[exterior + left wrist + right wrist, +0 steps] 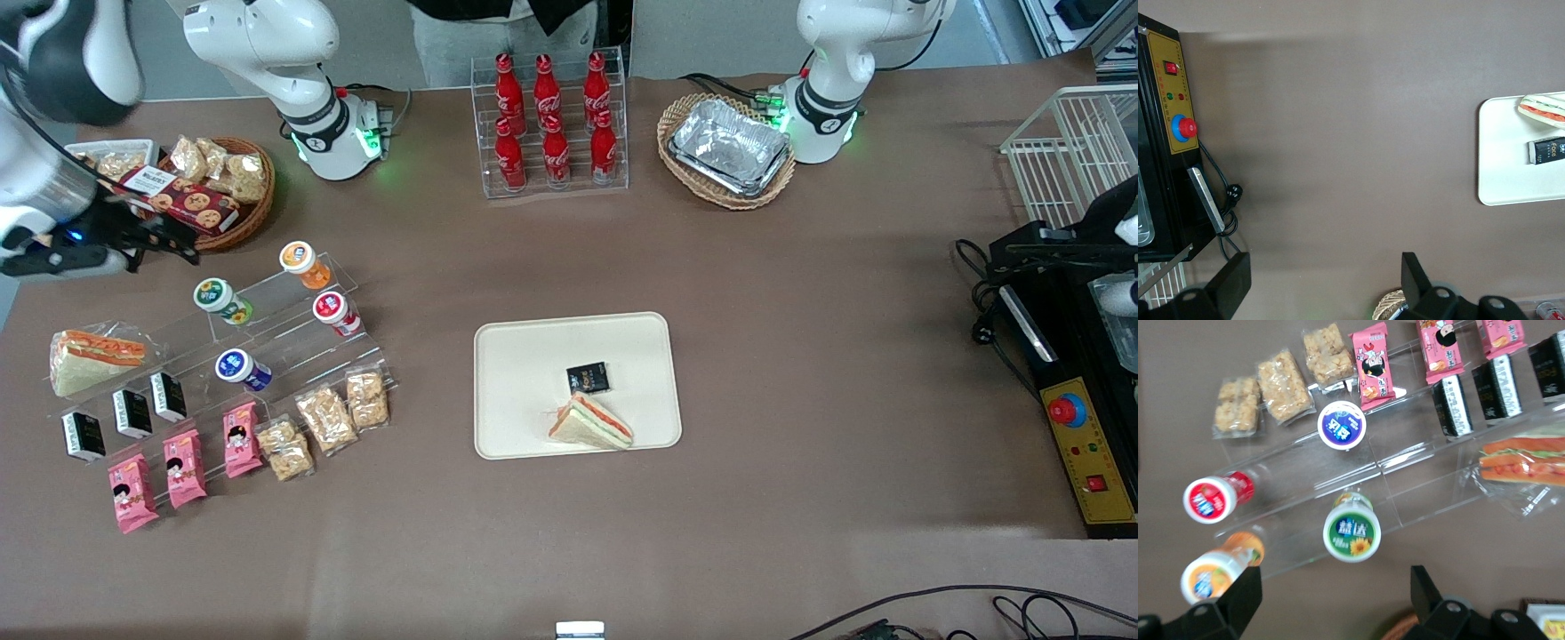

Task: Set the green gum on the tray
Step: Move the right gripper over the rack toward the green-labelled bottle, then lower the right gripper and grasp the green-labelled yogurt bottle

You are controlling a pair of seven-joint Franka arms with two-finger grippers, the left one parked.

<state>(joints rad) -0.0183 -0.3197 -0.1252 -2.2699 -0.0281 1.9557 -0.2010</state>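
Note:
The green gum [220, 300] is a small canister with a white-rimmed green lid, standing on the top step of a clear acrylic rack [267, 329]. It also shows in the right wrist view [1351, 531]. My right gripper [164, 242] hangs above the table beside a wicker basket, a little farther from the front camera than the green gum. In the right wrist view the gripper [1335, 593] is open and empty, with the gum well below its fingertips. The cream-white tray [533, 356] lies mid-table, holding a sandwich [589, 421] and a black pack [588, 378].
An orange-lidded canister [304, 263], a red-lidded one [334, 312] and a blue-lidded one [240, 368] share the rack with snack packs and a wrapped sandwich [93, 358]. A wicker basket of snacks [209, 191] is beside the gripper. A cola rack [551, 120] stands farther away.

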